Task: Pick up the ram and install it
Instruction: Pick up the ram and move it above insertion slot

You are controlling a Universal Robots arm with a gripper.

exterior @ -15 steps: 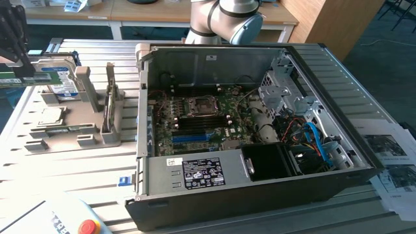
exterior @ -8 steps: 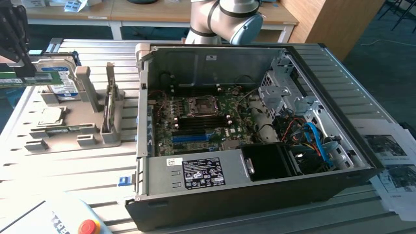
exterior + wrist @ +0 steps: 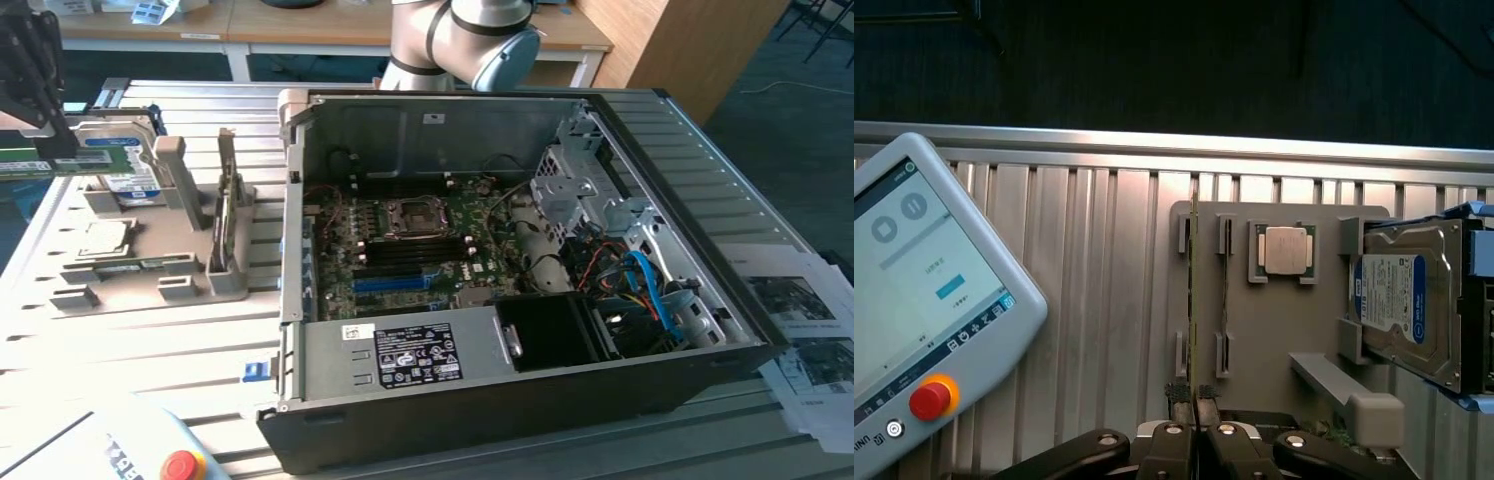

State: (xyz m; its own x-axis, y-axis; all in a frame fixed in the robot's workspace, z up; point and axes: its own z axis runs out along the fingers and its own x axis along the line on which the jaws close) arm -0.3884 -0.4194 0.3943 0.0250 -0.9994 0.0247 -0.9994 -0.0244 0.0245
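My gripper (image 3: 38, 135) hangs at the exterior view's far left, above the grey parts holder (image 3: 134, 290). It is shut on the ram (image 3: 30, 163), a thin green stick with a white label, held level and clear of the holder. In the wrist view the ram (image 3: 1195, 300) shows edge-on as a thin line running out from the closed fingertips of the gripper (image 3: 1196, 415), over the holder's slots (image 3: 1204, 290). The open computer case (image 3: 534, 400) lies to the exterior view's right, with the motherboard (image 3: 400, 240) and its blue slots (image 3: 400, 283) exposed.
The holder also carries a hard drive (image 3: 123, 170), a CPU chip (image 3: 1285, 250) and a thin board standing upright (image 3: 227, 200). A teach pendant (image 3: 924, 300) with a red button lies on the ribbed table. Papers (image 3: 814, 340) sit at the exterior view's right.
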